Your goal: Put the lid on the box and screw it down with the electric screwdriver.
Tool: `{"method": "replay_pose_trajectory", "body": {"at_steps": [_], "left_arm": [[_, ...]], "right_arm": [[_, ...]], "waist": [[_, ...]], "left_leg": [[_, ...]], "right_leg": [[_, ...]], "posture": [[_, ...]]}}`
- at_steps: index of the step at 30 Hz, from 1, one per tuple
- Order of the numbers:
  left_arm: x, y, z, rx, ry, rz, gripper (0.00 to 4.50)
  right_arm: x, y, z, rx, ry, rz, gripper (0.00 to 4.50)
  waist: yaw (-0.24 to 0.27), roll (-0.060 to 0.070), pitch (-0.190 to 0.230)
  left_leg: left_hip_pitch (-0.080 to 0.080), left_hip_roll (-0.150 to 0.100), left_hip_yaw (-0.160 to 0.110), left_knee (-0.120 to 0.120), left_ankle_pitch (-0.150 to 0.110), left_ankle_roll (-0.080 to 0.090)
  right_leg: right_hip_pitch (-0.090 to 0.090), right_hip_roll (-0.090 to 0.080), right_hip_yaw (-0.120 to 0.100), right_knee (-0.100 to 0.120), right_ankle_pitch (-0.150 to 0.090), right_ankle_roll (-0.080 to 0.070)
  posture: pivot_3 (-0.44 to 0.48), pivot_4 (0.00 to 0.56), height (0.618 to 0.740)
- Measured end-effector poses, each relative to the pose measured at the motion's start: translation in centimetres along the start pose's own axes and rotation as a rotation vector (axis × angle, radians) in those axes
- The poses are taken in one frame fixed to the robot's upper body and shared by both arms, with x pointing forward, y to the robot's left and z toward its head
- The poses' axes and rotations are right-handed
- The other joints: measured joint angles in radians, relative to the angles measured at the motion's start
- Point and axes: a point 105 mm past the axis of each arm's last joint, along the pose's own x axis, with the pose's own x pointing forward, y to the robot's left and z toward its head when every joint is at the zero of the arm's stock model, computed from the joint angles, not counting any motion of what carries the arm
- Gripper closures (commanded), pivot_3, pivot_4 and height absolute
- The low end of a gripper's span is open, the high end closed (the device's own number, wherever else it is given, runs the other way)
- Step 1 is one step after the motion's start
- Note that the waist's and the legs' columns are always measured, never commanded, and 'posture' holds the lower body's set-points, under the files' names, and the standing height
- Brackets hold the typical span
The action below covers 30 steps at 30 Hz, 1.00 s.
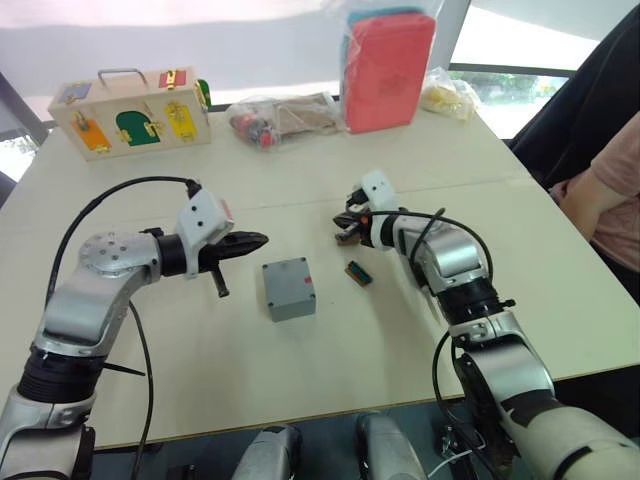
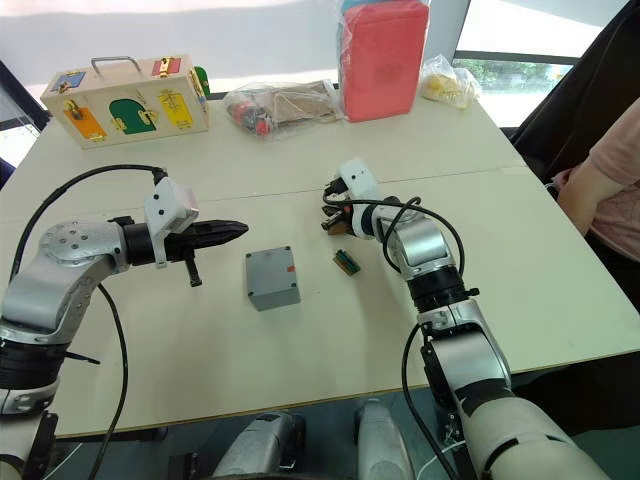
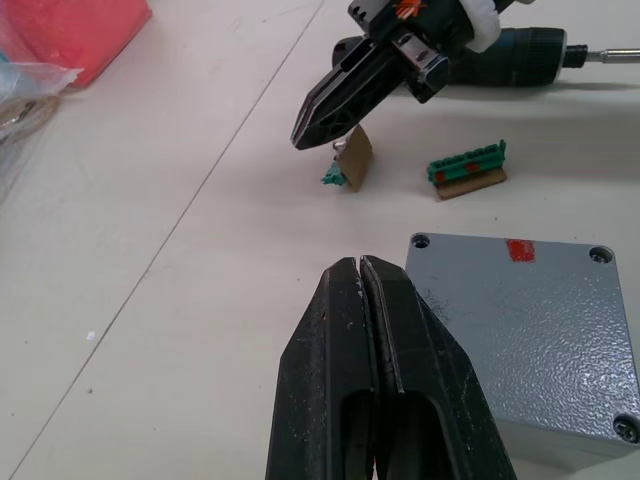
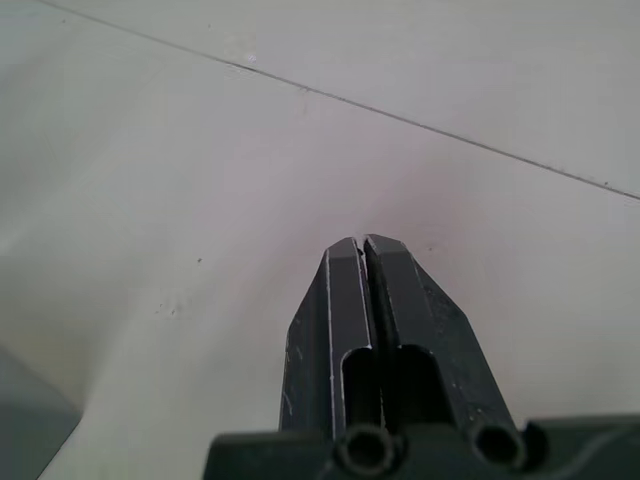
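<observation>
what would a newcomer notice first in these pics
A grey box with its lid on sits mid-table between the left gripper and right gripper, both shut and holding nothing. At the far edge stand a red pack in plastic and a wooden box with coloured doors.

Both end effectors closed, facing inward.

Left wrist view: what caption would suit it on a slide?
Left gripper, shut, hovers beside the closed grey box; the shut right gripper is near small green connectors on the table.
</observation>
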Motion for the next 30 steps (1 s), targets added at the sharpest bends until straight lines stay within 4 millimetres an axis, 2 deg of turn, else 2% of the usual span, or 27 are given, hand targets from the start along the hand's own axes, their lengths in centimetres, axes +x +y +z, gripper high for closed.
{"method": "replay_pose_trajectory", "body": {"at_steps": [5,10,18,24,30], "left_arm": [[0.0,0.0,0.0,-0.001,-0.002,-0.002,4.50],[0.4,-0.2,0.0,-0.004,-0.005,-0.017,4.50],[0.7,-0.1,0.1,0.000,-0.009,-0.025,4.50],[0.7,-0.1,0.1,0.000,-0.009,-0.022,4.50],[0.7,-0.1,0.1,0.000,-0.009,-0.021,4.50]], "right_arm": [[-0.5,0.2,-0.8,0.012,0.026,-0.001,4.47],[-0.2,-0.6,-1.0,0.029,0.036,-0.052,4.47],[0.1,-1.1,0.7,0.021,0.024,-0.059,4.47],[0.7,-1.3,-0.9,0.021,0.094,-0.070,4.47],[0.5,-1.2,-0.9,0.007,0.099,-0.058,4.47]], "waist": [[-0.002,0.000,0.000],[-0.002,0.000,0.000],[-0.002,0.000,0.000],[-0.002,0.000,0.000],[-0.002,0.000,0.000]], "left_leg": [[0.000,0.000,0.000,0.000,0.000,0.000],[0.000,0.000,0.001,0.000,0.000,0.000],[0.000,0.000,0.001,0.000,0.000,0.000],[0.000,0.000,0.001,0.000,0.000,0.000],[0.000,0.000,0.000,0.000,0.000,0.000]], "right_leg": [[0.000,0.000,0.000,0.001,0.000,0.000],[-0.001,0.000,0.000,0.001,0.000,0.000],[0.000,0.000,0.000,0.001,0.000,0.000],[-0.001,0.000,0.000,0.001,0.000,0.000],[0.000,0.000,0.000,0.001,0.000,0.000]], "posture": [[0.000,0.150,0.740],[0.000,0.150,0.740],[0.000,0.150,0.740],[0.000,0.150,0.740],[0.000,0.150,0.740]]}}
